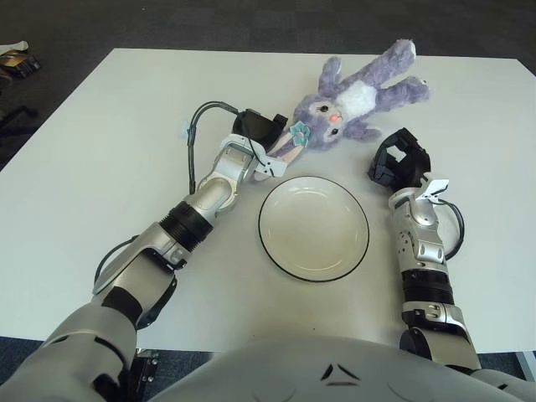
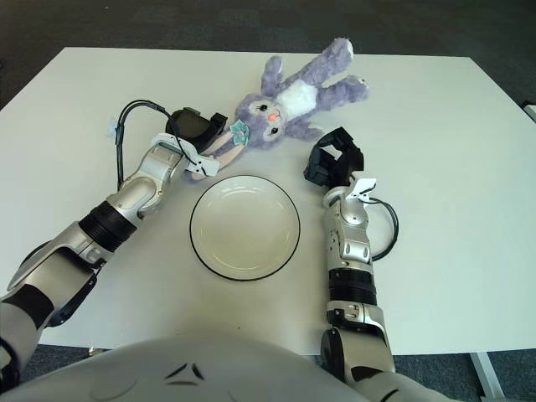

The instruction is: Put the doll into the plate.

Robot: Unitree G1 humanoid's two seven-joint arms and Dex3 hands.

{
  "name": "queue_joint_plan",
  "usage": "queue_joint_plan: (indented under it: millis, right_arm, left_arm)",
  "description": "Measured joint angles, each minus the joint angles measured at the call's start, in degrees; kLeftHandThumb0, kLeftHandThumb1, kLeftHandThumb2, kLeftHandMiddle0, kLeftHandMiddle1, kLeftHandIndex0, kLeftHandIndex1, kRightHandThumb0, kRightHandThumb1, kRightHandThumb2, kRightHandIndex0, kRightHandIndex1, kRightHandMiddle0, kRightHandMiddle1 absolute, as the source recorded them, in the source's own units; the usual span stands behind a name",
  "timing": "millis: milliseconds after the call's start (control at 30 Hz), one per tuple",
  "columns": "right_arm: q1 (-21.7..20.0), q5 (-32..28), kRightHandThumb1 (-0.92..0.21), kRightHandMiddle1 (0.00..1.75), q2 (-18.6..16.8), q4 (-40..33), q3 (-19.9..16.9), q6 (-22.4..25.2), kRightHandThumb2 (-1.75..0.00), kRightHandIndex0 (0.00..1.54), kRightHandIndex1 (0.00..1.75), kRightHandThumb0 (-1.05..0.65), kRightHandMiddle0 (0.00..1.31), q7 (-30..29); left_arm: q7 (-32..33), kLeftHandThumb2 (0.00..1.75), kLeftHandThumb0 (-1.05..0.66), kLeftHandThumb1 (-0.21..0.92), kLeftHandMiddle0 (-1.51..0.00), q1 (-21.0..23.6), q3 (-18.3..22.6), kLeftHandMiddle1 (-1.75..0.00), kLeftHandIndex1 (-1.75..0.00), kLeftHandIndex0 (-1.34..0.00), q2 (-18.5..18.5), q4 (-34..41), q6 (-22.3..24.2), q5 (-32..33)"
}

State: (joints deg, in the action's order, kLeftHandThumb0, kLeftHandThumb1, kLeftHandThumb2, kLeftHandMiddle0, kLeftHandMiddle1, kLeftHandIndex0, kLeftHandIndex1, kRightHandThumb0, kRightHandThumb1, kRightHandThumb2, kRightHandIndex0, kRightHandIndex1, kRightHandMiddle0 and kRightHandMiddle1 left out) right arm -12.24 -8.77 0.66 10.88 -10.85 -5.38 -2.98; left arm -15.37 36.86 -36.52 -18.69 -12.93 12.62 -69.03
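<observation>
A purple and white bunny doll (image 1: 356, 99) lies on its back on the white table, just beyond the plate, its head toward me and its legs pointing to the far right. The white plate with a dark rim (image 1: 260, 226) sits empty in front of me. My left hand (image 1: 255, 134) is at the doll's long ears (image 1: 283, 151), left of its head, with the fingers closed around them. My right hand (image 1: 400, 159) is just right of the plate, below the doll's arm, with fingers loosely bent and holding nothing.
The white table (image 1: 117, 134) stretches to the left and right of the plate. A black cable (image 1: 194, 134) loops off my left wrist. Dark floor lies beyond the far edge, with some clutter (image 1: 15, 59) at the far left.
</observation>
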Motion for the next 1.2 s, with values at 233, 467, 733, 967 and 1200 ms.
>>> queue_joint_plan:
  millis: [233,467,733,967,1200]
  right_arm:
    - [0.3,0.7,-0.34,1.75,0.0,-1.0,0.7,0.6,-1.28,1.01,1.75,-0.47,0.59,-0.5]
    - [1.4,5.1,-0.33,1.75,0.1,-4.3,3.0,1.3,-1.30,1.03,1.75,-0.48,0.60,-3.6]
    - [2.1,12.7,-0.29,1.75,2.3,-5.6,6.9,0.5,-1.34,1.06,1.75,-0.49,0.63,-3.7]
    - [1.7,17.6,-0.34,1.75,5.3,-6.6,8.7,0.9,-1.29,1.01,1.75,-0.47,0.60,-3.5]
    - [-0.7,22.3,-0.42,1.75,7.4,-9.0,9.9,1.9,-1.18,0.90,1.75,-0.45,0.53,-3.7]
  left_arm:
    - [2.8,1.50,0.00,0.16,-0.62,0.0,0.2,-1.75,-1.74,-0.60,-0.2,-0.6,-1.3,0.1]
    - [4.6,1.55,0.00,0.11,-0.65,0.0,0.7,-1.75,-1.74,-0.64,-0.3,-1.1,-2.4,1.3]
    - [5.8,1.61,0.00,0.06,-0.69,-0.1,2.3,-1.75,-1.74,-0.68,-0.2,-1.3,-3.5,3.9]
    - [6.8,1.65,0.00,0.02,-0.72,-0.1,2.8,-1.75,-1.75,-0.71,-0.2,-1.6,-3.6,4.9]
    - [9.1,1.65,0.00,0.02,-0.72,-0.1,2.8,-1.75,-1.74,-0.71,-0.1,-2.5,-4.2,5.6]
